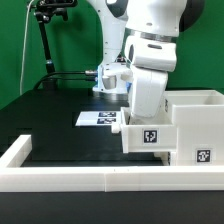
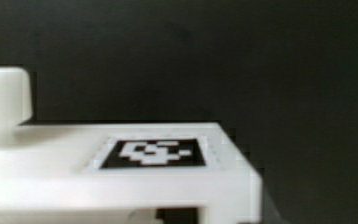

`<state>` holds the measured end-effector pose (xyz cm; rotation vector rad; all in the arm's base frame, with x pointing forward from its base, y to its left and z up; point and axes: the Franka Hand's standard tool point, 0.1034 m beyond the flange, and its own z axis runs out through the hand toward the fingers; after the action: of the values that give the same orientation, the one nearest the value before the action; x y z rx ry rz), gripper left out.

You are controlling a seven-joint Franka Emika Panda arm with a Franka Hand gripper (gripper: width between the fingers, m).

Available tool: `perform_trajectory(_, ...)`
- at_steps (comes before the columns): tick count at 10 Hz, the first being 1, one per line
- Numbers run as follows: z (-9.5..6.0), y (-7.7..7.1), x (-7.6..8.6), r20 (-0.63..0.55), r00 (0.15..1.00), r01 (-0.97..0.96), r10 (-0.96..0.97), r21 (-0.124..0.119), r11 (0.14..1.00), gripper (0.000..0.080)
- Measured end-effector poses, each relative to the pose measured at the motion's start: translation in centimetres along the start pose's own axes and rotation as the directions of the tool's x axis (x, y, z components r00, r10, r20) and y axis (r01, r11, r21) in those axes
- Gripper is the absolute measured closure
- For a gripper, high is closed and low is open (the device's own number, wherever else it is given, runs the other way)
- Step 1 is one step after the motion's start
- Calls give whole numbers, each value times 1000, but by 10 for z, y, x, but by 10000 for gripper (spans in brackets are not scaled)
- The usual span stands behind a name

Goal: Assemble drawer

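The drawer's tall hollow box point(image 1: 196, 122) stands at the exterior view's right, with a tag on its front. A small white tray point(image 1: 147, 134) with a tag sits against the box's left side. My gripper point(image 1: 136, 116) comes straight down onto the tray and is shut on its top edge. Its fingers are mostly hidden by the hand and the tray. In the wrist view the tray point(image 2: 87, 170) fills the lower part close up, with its tag point(image 2: 156, 153) and its knob point(image 2: 0, 100) showing. I see a second tray, closed, below the first.
The marker board point(image 1: 98, 118) lies flat on the black table behind the tray. A low white wall point(image 1: 70, 180) edges the table's front and left. A black camera stand point(image 1: 45, 40) rises at the back left.
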<state>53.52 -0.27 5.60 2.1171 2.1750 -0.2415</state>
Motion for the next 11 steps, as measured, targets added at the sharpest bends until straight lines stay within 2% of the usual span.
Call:
perform_trajectory(2,1,2,-7,-1,998,66,-66,-6,998,754)
perform_trajectory(7,-1,2,0,-4,998,56,-56,-8,998,754)
perform_trajectory(11,-5,-2,5,6,997,-71,71,13,997,754)
